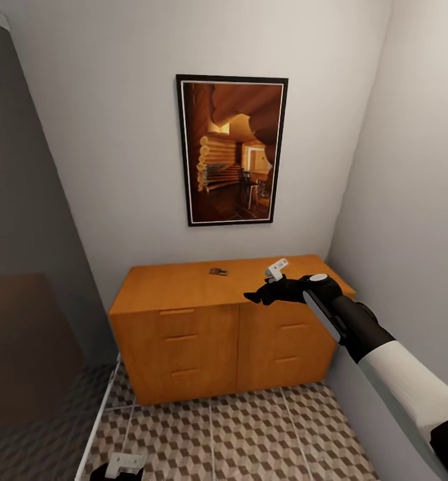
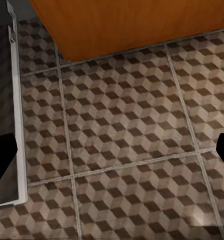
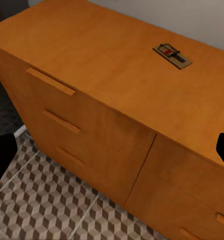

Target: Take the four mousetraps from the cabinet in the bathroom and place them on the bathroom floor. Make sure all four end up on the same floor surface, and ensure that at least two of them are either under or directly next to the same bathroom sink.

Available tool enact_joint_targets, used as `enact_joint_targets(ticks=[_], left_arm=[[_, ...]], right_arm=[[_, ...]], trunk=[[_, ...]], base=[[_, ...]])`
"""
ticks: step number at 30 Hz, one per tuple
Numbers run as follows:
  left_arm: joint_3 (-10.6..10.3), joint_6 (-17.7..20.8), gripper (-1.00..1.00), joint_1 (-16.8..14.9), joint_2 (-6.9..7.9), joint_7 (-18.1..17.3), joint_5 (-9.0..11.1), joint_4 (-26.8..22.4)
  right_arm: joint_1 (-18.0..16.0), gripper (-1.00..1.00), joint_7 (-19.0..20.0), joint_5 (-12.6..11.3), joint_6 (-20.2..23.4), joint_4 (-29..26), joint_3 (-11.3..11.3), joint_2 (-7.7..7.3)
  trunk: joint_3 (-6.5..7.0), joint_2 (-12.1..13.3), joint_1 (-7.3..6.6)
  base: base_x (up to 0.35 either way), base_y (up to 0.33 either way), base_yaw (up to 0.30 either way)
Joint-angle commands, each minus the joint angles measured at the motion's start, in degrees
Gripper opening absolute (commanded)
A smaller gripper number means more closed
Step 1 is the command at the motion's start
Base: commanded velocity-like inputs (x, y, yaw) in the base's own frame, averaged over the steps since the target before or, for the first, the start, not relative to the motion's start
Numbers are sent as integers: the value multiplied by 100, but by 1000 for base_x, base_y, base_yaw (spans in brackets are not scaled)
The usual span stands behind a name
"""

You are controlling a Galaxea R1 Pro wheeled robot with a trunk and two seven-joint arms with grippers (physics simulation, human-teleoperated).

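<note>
Head view: the orange-brown cabinet (image 1: 184, 287) stands against the white back wall in a narrow corner, under a black-framed picture (image 1: 232, 150) of a log interior. One mousetrap (image 1: 218, 271) lies flat on the cabinet's top, toward the back edge and near the middle. The right arm reaches in from the lower right, and the right gripper (image 1: 267, 287) hovers in front of the right half of the cabinet, well apart from the mousetrap and to its right. Its fingers point toward the mousetrap; from this angle I cannot tell for certain how far apart they are. The left gripper (image 1: 117, 467) sits low at the bottom edge, above the bathroom floor (image 1: 251, 434) with its cube-pattern tiles.

In the right wrist view, the mousetrap (image 3: 172, 55) rests on the cabinet top (image 3: 106, 55), brown board with dark wire and a red spot, clear of every edge. Dark fingertips (image 3: 1, 157) show at the two sides of the picture, far apart, so the right gripper stands wide and holds nothing. Drawer fronts with bar handles (image 3: 50, 81) show below the top.

In the left wrist view, the tiled floor (image 2: 122, 140) spreads beneath, with the cabinet's base (image 2: 132, 25) at one edge and a white frame strip (image 2: 19, 125) along another. The left fingertips (image 2: 1, 165) also sit wide apart, with nothing between them.
</note>
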Motion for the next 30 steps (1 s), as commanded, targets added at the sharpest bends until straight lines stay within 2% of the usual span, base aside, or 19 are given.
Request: enact_joint_targets(ticks=[1, 8, 22, 30], left_arm=[[-48, -31, 100, -10, -6, 5, 27, 20], [-48, -31, 100, -10, -6, -1, 27, 18], [-48, -31, 100, -10, -14, 1, 27, 17], [-48, -31, 100, -10, -30, -1, 27, 19]], right_arm=[[-6, 100, -13, -41, 31, -8, 11, -8], [-6, 100, -13, -41, 35, -8, 11, -8], [-6, 100, -13, -41, 31, -8, 11, -8], [-6, 100, -13, -41, 27, 2, 11, -15]], trunk=[[-14, -14, 4], [-14, -14, 4], [-14, -14, 4], [-14, -14, 4]], base=[[0, -229, 252], [0, -171, 256], [2, -10, 257], [144, -143, 255]])
